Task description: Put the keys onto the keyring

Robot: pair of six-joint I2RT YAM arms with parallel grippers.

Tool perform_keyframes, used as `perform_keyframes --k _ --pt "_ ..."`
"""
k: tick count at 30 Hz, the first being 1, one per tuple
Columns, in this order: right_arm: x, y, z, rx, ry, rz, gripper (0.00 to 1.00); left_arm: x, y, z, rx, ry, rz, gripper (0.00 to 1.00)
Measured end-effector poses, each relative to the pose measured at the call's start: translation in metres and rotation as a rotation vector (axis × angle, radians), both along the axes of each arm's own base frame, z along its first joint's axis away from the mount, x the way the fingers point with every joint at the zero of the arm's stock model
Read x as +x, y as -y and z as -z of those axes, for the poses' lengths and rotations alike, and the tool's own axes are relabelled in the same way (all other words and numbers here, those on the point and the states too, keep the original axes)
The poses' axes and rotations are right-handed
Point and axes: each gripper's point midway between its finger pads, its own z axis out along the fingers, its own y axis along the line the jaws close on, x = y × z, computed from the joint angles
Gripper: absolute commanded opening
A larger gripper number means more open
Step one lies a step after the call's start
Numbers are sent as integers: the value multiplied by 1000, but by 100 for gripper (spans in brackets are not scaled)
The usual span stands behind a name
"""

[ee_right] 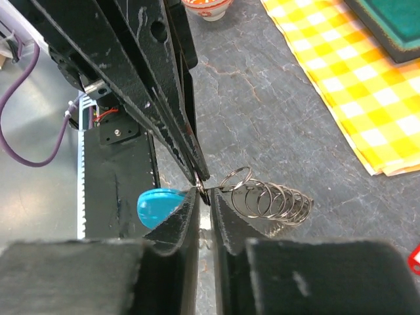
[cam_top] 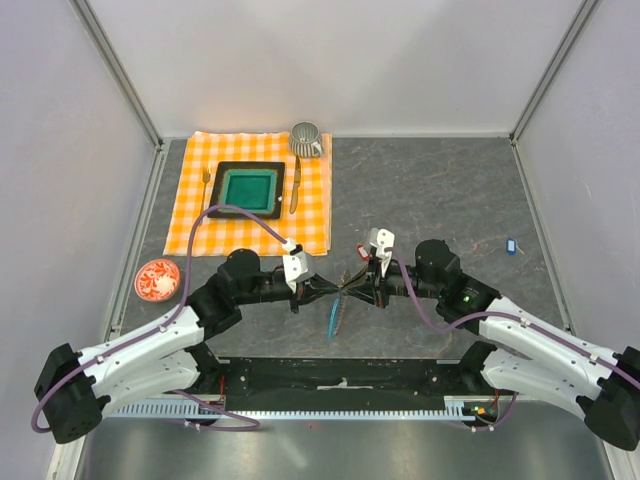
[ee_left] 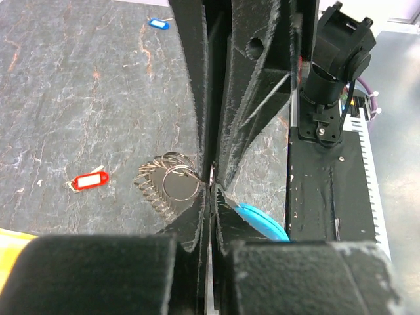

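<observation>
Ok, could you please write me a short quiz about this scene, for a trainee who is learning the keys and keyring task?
1. True or false: the red key already hangs on the keyring.
2. Where does the blue key lie?
A. on the checked cloth
B. on the bare table, to the right
C. in the red saucer
3. What do the left fingers pinch?

Key:
1. False. It lies on the table, apart from the coil.
2. B
3. The keyring, on its thin wire.
</observation>
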Motion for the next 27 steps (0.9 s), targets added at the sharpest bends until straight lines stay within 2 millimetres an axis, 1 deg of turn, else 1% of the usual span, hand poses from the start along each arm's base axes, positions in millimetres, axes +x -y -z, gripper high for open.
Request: perform_keyframes --k 2,3,6,7,8,9,12,13,14,15,17,20,23,27 --pt "0 -1 2 -2 -13 2 41 0 -1 3 2 0 -3 2" --pt "1 -1 3 -5 -19 5 51 0 -2 7 9 -4 -8 2" --pt "4 -3 7 -21 -42 14 64 2 -7 25 41 -18 -36 2" --pt "6 -3 7 -26 -48 24 65 4 -9 32 52 -22 -53 2" --pt "7 -3 7 -29 -53 36 69 5 -11 38 64 -24 -65 2" --pt "10 -2 7 -32 -54 54 70 6 -14 44 72 -22 -84 2" --pt "21 2 6 -38 -50 125 70 8 -21 49 62 2 -116 2" --pt "26 5 5 -39 -48 166 76 9 -23 48 53 13 -126 2" --pt "32 8 5 -39 -49 213 89 8 -25 48 44 22 -130 2" --pt "39 12 4 -37 -53 264 92 8 -27 48 33 31 -134 2" --pt "51 19 4 -40 -60 355 94 6 -30 49 17 45 -141 2" --pt "65 29 11 -83 -80 453 93 4 -34 47 -8 64 -148 2" --pt "82 34 14 -136 -94 540 93 3 -36 44 -29 79 -150 2" --pt "108 45 20 -194 -100 643 90 4 -36 42 -38 87 -157 2"
